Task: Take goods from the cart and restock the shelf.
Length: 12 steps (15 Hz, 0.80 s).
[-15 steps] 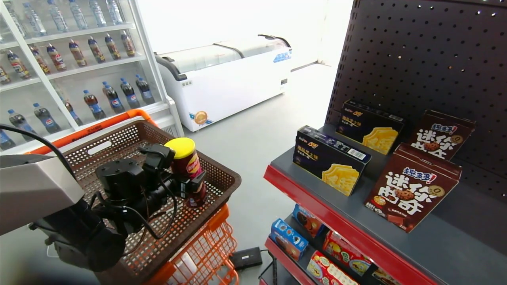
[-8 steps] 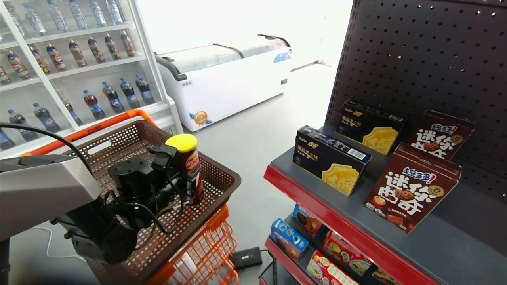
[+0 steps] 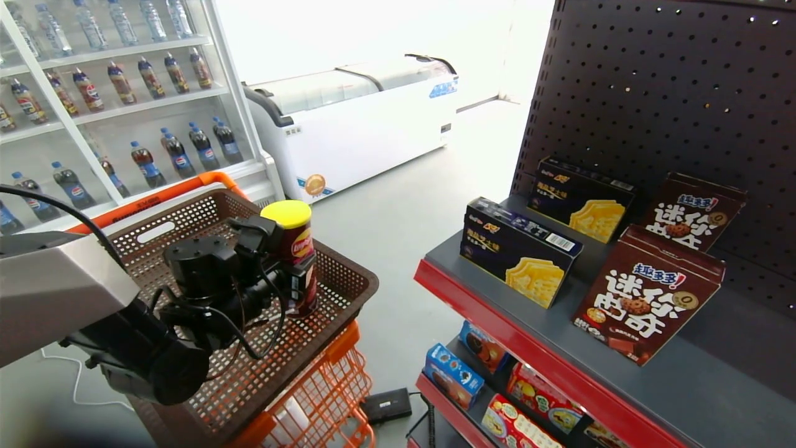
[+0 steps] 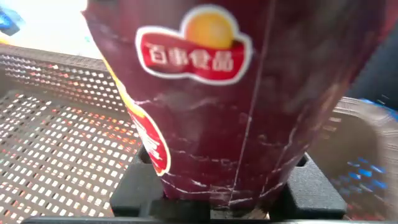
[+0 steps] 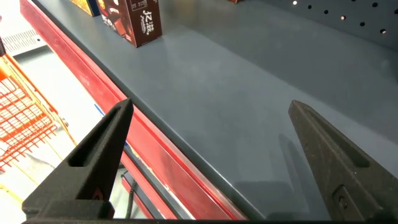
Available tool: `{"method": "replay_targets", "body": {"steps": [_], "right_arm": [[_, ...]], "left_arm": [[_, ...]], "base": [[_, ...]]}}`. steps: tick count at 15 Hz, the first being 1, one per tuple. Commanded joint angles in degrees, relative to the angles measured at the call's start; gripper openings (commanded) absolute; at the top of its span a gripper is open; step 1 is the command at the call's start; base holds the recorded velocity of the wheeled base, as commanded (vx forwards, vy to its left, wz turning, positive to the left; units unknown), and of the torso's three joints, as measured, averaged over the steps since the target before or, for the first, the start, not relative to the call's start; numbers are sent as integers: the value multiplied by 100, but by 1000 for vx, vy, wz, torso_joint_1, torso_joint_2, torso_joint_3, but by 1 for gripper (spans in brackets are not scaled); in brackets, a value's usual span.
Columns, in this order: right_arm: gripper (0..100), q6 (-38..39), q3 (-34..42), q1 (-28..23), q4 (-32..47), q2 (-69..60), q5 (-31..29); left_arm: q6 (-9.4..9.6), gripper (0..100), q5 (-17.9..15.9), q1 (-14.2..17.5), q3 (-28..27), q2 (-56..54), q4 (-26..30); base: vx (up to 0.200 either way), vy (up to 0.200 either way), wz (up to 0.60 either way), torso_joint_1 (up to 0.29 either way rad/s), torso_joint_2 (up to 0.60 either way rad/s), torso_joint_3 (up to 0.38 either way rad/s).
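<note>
drinks cooler (image 3: 124, 93): far left; glass front, white tiers lined with bottles (image 3: 177, 152).
cart (image 3: 323, 392): orange wire frame, standing in front of the drinks cooler; orange handle at the far end.
brown basket (image 3: 186, 218): perforated plastic, seated on top of the cart; mesh floor also seen from the left wrist.
left gripper (image 3: 303, 281): inside the outline of the brown basket, clamped on the lower half of the chip canister; black pads (image 4: 134, 193) pressed against opposite sides of it.
chip canister (image 3: 298, 246): dark red tube with a yellow lid (image 3: 286, 213), upright, held over the basket floor towards its right-hand wall; whether the base touches the mesh cannot be told.
chest freezer (image 3: 360, 137): white, curved glass top, behind the cart, between the drinks cooler and the shelf.
black box (image 3: 385, 404): on the floor just beside the foot of the cart, with a cable attached.
shelf (image 3: 684, 373): right side; grey top deck with a red front edge, dark pegboard (image 3: 653, 93) rising behind it.
front cracker box (image 3: 519, 252): dark blue with a yellow biscuit picture, at the left end of the top deck.
rear cracker box (image 3: 581, 199): same kind, behind the front one, near the pegboard.
front cookie box (image 3: 647, 302): brown, tilted back, right of the front cracker box.
rear cookie box (image 3: 693, 211): same kind, tilted back, against the pegboard.
lower tier (image 3: 472, 410): under the red edge; a blue carton (image 3: 454, 375) and colourful packets in a row.
right gripper (image 5: 211, 165): above a bare stretch of the grey deck; fingers (image 5: 93, 168) spread wide apart, nothing between them.
</note>
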Motion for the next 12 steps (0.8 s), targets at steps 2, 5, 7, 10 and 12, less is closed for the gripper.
{"method": "replay_targets", "body": {"steps": [2, 5, 7, 10, 12], "right_arm": [[100, -4, 0, 1, 0, 7, 1], [100, -4, 0, 1, 0, 7, 1], [100, -4, 0, 1, 0, 7, 1], [100, -4, 0, 1, 0, 7, 1], [100, -4, 0, 1, 0, 7, 1]], "left_arm": [[-1, 0, -595, -78, -40, -1199, 990], [-27, 0, -1245, -78, -14, -1990, 1895], [-45, 0, -1693, -78, -31, -2456, 2466], [-282, 0, -1825, -95, -14, -2790, 2809], [-396, 0, -1825, -175, -58, -2965, 2695]], "base": [[0, 0, 0, 0, 0, 0], [0, 0, 0, 0, 0, 0], [0, 0, 0, 0, 0, 0], [0, 0, 0, 0, 0, 0], [0, 0, 0, 0, 0, 0]]}}
